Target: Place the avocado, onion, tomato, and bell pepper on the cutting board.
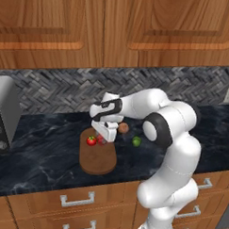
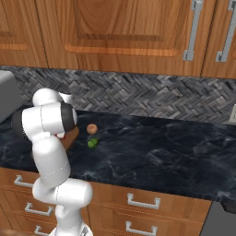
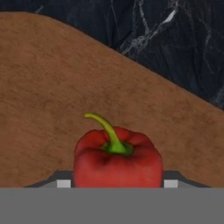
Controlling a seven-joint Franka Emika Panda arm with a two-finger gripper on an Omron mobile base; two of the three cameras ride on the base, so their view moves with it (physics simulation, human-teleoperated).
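Fingers (image 3: 63, 183) flank the bell pepper (image 3: 117, 157) on the cutting board (image 3: 52, 87).

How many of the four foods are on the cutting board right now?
2: the tomato and the bell pepper, side by side on the cutting board. The onion and avocado sit on the counter.

No readable text, labels or numbers appear anywhere.

Cutting board (image 1: 98, 159) on the counter (image 1: 44, 155) near its front edge, tomato (image 1: 91, 141) and bell pepper (image 3: 117, 159) on the board, onion (image 1: 123, 128) and avocado (image 1: 136, 141) on the counter beside the board.
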